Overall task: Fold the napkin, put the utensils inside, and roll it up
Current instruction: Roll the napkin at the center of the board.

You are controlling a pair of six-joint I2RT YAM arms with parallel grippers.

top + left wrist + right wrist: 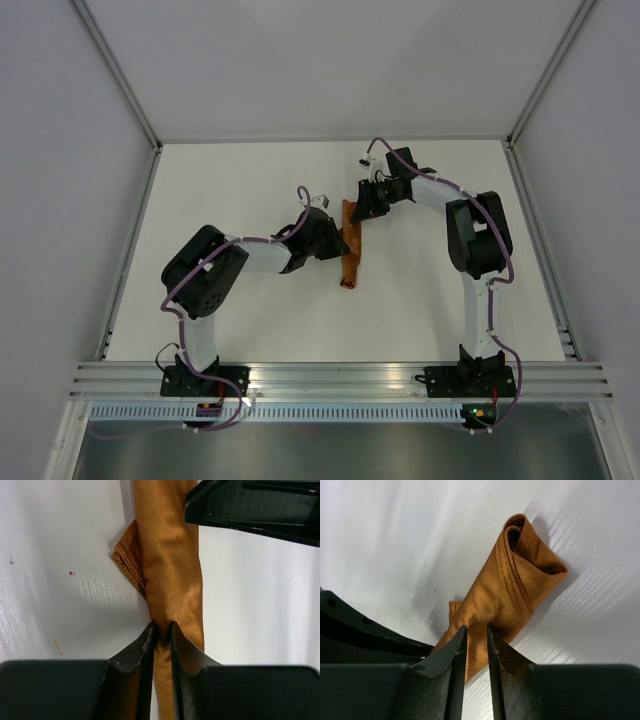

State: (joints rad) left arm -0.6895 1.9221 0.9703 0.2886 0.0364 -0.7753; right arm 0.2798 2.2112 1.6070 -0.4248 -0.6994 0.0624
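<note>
The napkin (350, 255) is seen wound into a slim roll, lying on the table (250, 180) between the two grippers. The rolling step is therefore judged to be at its close, with only tightening or tidying left. The knife is nowhere to be seen; it is presumed wrapped inside, though that cannot be confirmed. The left gripper (161, 630) is drawn nearly closed and a ridge of cloth is pinched between its fingertips. The roll runs straight ahead of it, and a loose folded corner sticks out to the left of its jaws. The right gripper (476, 632) is likewise narrowed to a slit, with its tips just over the cloth. The open spiral end of the roll is seen just ahead of them and to their right. Both grippers are at the one roll, the right one beyond the left along it. For the next move a gentle release of the left grip is called for, so that the layers are not dragged loose. The protruding corner may need tucking first, and spring-back of the thin cloth is to be watched for.
</note>
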